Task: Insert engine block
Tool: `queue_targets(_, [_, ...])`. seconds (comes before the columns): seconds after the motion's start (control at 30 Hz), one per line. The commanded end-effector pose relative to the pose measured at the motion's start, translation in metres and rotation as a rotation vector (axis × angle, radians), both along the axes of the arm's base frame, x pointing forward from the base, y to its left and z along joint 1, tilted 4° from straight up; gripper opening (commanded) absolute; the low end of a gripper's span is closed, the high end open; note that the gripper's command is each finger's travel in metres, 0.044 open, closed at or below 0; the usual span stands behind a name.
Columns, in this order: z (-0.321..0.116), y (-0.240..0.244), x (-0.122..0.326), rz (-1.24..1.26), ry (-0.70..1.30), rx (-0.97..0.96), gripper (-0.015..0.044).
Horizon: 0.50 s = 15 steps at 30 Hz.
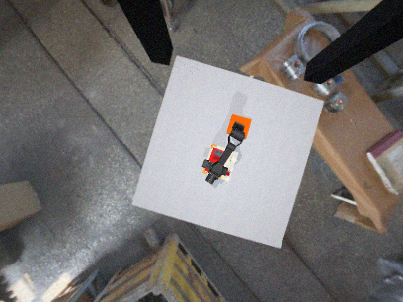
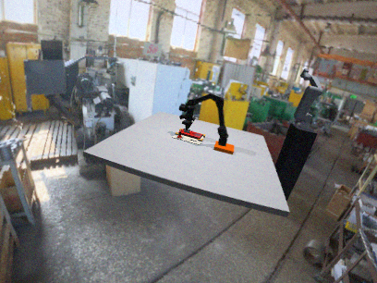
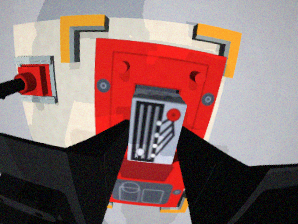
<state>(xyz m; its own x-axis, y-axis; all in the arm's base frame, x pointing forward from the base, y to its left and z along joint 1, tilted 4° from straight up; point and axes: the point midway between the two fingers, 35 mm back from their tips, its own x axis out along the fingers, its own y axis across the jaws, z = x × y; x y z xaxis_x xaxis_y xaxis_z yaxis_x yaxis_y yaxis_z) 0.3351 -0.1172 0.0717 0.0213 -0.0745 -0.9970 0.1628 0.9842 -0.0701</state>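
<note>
Wrist view: the black fingers grip the grey engine block (image 3: pixel 154 125) from both sides, holding it over the middle of the red car body (image 3: pixel 156 72), which lies on a cream base plate (image 3: pixel 40 106) on the grey tabletop (image 3: pixel 266 63).

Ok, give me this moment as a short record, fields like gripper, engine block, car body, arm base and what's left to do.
gripper: shut on the engine block
engine block: grey, ribbed face with a red dot, held between the black fingers above the car body
car body: red panel on a cream plate with orange corner marks, lying flat on the table
seating: cannot tell from these views how deep the block sits in the opening
arm base: orange, beside the car body
left to do: press fully down, release, withdraw
</note>
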Motion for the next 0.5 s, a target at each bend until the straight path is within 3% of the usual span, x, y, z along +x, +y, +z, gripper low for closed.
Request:
queue_targets(0.0, [-0.0012, -0.0005, -0.0001, 0.006, 0.0, -0.003, 0.0159])
queue_targets(0.47, [-0.0055, -0.0008, 0.0, 0.009, 0.001, -0.003, 0.0159])
